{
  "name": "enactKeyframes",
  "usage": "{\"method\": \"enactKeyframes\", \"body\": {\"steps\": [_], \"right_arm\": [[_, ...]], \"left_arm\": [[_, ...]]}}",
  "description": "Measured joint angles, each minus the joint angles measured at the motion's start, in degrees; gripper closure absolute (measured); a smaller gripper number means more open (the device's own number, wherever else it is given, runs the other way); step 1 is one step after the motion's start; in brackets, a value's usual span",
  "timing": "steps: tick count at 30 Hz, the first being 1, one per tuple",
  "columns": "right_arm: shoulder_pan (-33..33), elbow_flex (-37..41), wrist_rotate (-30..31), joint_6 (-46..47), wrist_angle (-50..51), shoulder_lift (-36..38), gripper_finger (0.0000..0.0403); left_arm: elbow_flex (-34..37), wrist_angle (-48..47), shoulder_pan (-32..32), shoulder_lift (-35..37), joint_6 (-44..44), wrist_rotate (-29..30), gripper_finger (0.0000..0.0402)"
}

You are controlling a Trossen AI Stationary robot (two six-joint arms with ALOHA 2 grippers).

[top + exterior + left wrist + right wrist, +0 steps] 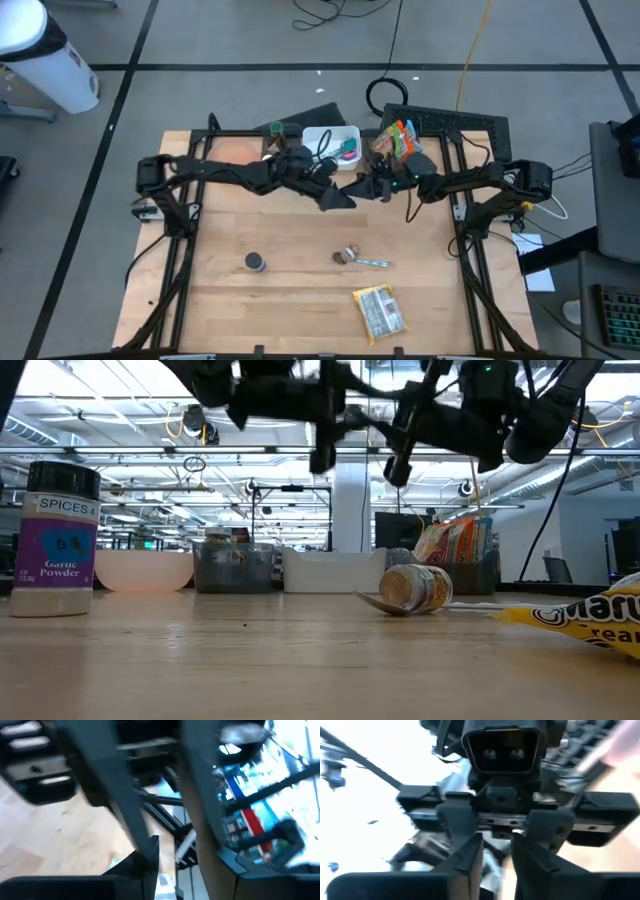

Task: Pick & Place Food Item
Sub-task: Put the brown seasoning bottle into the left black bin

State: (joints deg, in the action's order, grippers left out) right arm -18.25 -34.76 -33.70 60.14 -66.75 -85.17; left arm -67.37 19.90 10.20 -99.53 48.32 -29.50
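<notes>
- Up close, the right wrist view shows the right gripper (pixel 376 186) with its jaws slightly spread, a narrow gap between them and nothing clearly in it. Just past them, the left gripper (pixel 335 196) faces this camera head-on.
- The left wrist view is smeared. Whether the left jaws are spread or pinching something cannot be told from any view.
- Only the high view shows how the two arms meet: tip to tip, just beside each other, a little above the centre of the frame, over the far part of the surface (pixel 290 300).
- The low view adds that both grippers hang well above the wood, at the top centre of the frame, touching none of the food.
- The food lies lower in the high view, well apart from both grippers:
  - an upright garlic powder jar (pixel 60 540), at the left of the low view;
  - a tipped jar (pixel 415 588) on its side, touching a spoon (pixel 375 603);
  - a yellow snack packet (pixel 590 622) at the low view's right edge.
- Behind the grippers, at the top of the high view, stand a white tray (pixel 331 140) and a bright snack bag (pixel 396 140).
- The arms cross over the near edge of the white tray in the high view.
</notes>
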Motion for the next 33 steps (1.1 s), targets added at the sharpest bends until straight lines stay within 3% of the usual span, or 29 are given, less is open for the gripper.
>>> {"method": "enactKeyframes", "body": {"steps": [5,10,19,24,28,33], "right_arm": [[0.8,0.2,1.2,6.5,-6.1,-0.2,0.0237],[3.7,0.2,3.2,9.7,-7.9,-0.1,0.0187],[11.1,0.2,29.9,5.7,-7.7,-0.1,0.0157],[11.2,0.2,41.3,7.6,-8.2,-0.2,0.0158],[9.6,-0.6,37.1,7.9,-8.1,-0.2,0.0164],[10.7,-7.8,25.1,-4.2,-6.3,-0.1,0.0165]], "left_arm": [[-0.2,-7.0,-2.6,7.9,-5.9,0.9,0.0268],[-0.1,-18.7,-6.3,15.6,-9.8,7.0,0.0268],[-0.2,-32.8,-13.7,28.2,-14.5,22.0,0.0268],[-0.2,-34.8,-15.1,31.7,-16.8,25.1,0.0268],[-0.2,-34.9,-15.1,33.0,-19.0,25.1,0.0268],[-0.1,-34.8,-15.1,32.8,-22.6,25.1,0.0268]]}}
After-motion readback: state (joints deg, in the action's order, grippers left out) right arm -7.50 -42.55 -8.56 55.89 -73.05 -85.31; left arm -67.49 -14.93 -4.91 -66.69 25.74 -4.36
